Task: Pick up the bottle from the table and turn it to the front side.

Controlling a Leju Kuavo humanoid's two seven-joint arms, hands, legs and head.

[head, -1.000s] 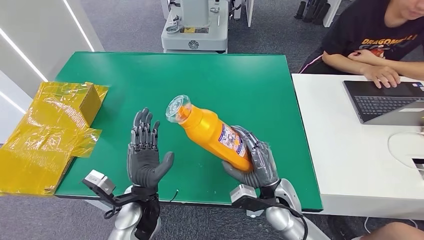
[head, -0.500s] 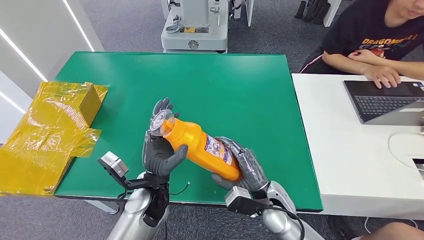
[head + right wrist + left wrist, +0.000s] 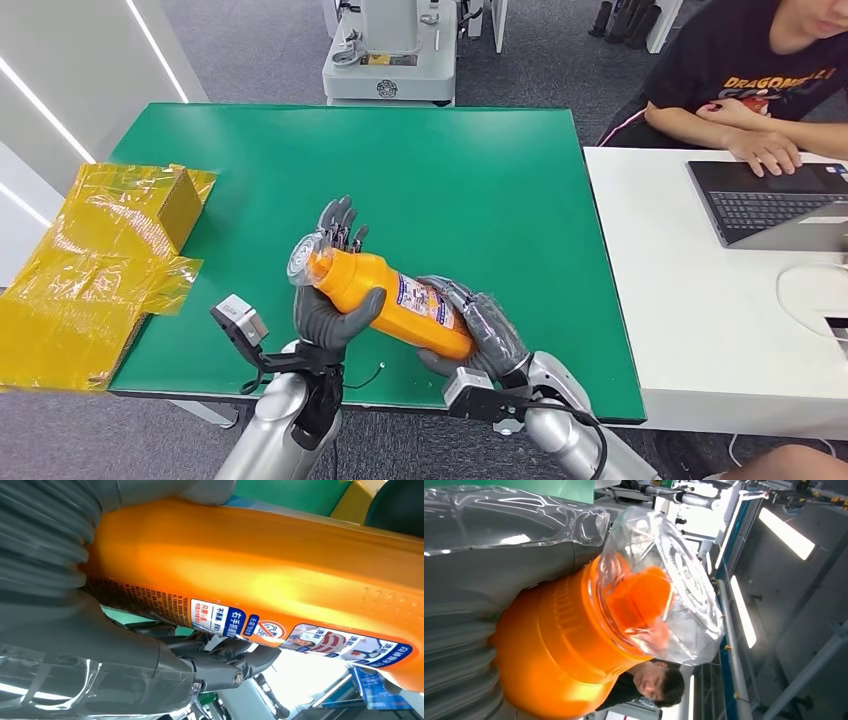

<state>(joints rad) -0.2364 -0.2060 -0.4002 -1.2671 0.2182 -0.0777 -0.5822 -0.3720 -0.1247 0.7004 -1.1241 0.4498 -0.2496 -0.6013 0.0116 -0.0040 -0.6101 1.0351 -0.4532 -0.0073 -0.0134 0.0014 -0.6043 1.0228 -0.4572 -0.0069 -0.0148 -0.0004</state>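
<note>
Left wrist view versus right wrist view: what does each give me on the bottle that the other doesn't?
Left wrist view alone: the clear cap over the orange neck, with the left hand open at the bottle just below it; a person sits in the background. Right wrist view alone: the printed label along the bottle's side and the right hand gripping the lower body. Both share the orange bottle, held off the green table, and that view's own hand.

- Left hand (image 3: pixel 330 300), lower centre of the head view, is open behind the bottle (image 3: pixel 385 300) near its neck, fingertips pointing up (thumb extended).
- Right hand (image 3: pixel 480 335), lower right of centre, grips its base.
</note>
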